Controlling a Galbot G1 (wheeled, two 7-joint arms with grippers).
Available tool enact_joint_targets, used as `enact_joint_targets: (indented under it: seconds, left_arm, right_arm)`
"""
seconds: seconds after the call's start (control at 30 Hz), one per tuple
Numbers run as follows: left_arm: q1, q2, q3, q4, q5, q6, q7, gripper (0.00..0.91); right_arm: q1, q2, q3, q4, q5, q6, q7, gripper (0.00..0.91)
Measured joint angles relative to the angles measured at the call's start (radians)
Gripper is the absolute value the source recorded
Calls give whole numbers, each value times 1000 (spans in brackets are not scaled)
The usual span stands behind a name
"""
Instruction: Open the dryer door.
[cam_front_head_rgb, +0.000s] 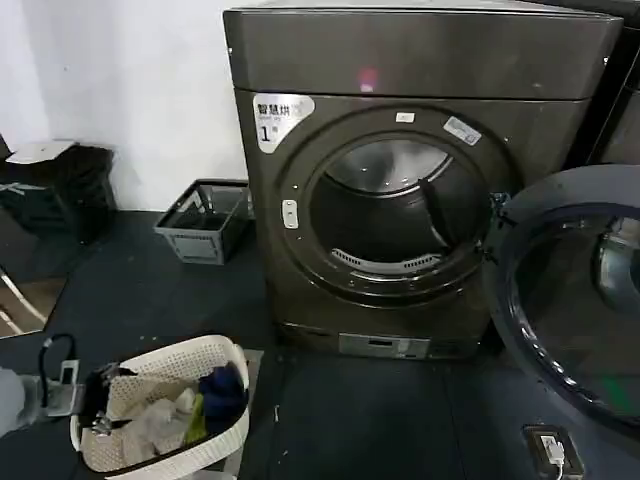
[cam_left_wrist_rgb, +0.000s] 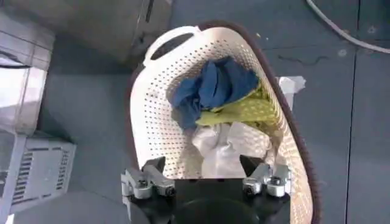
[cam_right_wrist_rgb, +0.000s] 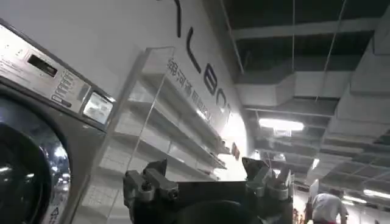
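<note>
The dryer (cam_front_head_rgb: 400, 60) is a big dark grey-brown machine with a white "1" sticker. It stands at the middle of the head view with its drum opening (cam_front_head_rgb: 395, 205) uncovered. The dryer door (cam_front_head_rgb: 520, 330) is swung wide open to the right, its dark inner side and glass facing me. My left gripper (cam_front_head_rgb: 88, 395) hangs low at the left, open (cam_left_wrist_rgb: 204, 163) and empty, just over a white laundry basket (cam_left_wrist_rgb: 152, 122). My right gripper (cam_right_wrist_rgb: 204, 167) is open, holds nothing, and points up towards shelves and ceiling, beside a machine's control panel (cam_right_wrist_rgb: 49, 76).
The white basket (cam_front_head_rgb: 225, 350) holds blue, yellow and white clothes on the floor at front left. A grey crate (cam_front_head_rgb: 205, 220) sits left of the dryer and a black bin (cam_front_head_rgb: 60, 185) farther left. A floor socket (cam_front_head_rgb: 553, 447) lies under the open door. A neighbouring dark machine (cam_front_head_rgb: 622, 110) stands at the right.
</note>
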Motion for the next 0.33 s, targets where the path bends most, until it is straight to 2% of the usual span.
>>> enact_joint_targets:
  seconds: [0.33]
  left_arm:
    - [11,-2,0,3,22,0,4,907]
  right_arm:
    - [2,3,1,0,-8,-2,-2,907]
